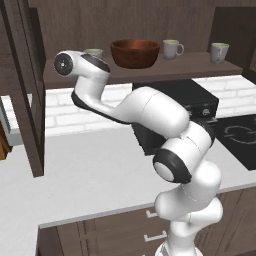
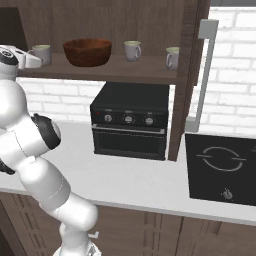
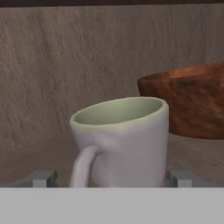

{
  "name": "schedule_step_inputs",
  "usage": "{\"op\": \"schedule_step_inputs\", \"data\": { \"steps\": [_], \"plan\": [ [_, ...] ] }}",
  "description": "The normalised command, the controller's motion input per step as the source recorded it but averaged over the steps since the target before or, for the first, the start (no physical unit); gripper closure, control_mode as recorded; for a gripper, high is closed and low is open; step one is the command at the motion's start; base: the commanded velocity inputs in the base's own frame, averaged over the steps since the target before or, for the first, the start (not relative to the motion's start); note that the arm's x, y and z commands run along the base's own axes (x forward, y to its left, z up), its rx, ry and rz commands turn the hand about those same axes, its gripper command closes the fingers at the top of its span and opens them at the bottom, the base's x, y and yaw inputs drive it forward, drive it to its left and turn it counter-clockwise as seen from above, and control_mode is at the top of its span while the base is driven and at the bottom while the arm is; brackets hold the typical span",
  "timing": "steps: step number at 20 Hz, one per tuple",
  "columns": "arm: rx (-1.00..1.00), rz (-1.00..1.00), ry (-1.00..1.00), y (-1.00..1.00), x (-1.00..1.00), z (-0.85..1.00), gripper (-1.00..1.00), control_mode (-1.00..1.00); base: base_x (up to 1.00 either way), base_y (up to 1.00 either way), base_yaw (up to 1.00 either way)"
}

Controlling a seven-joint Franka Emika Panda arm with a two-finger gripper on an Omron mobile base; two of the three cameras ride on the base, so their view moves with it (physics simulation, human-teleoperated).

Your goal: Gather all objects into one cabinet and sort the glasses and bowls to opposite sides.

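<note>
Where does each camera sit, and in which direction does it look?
Left base view: behind the arm's left, facing the cabinet shelf; arm at lower right.
Right base view: behind its right, facing the black oven and cooktop; arm at left.
Hand view: on the hand, facing the nearest mug between the open gripper tips.
Shared: the wooden bowl, the mugs.
</note>
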Motion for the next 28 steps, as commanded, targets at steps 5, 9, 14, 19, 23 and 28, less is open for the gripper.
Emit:
{"op": "schedule_step_inputs", "data": {
  "steps": [5,9,14,19,23,28],
  "plan": [
    [0.0,0.0,0.0,0.0,0.05,0.0,1.0,-1.0,0.0,0.0,0.0],
    [0.0,0.0,0.0,0.0,0.0,0.0,1.0,-1.0,0.0,0.0,0.0],
    [0.0,0.0,0.0,0.0,0.0,0.0,1.0,-1.0,0.0,0.0,0.0],
    [0.0,0.0,0.0,-0.09,-0.04,0.0,1.0,-1.0,0.0,0.0,0.0],
    [0.0,0.0,0.0,-0.21,-0.21,0.0,1.0,-1.0,0.0,0.0,0.0],
    [0.0,0.0,0.0,-0.13,-0.43,0.08,1.0,-1.0,0.0,0.0,0.0]
  ]
}}
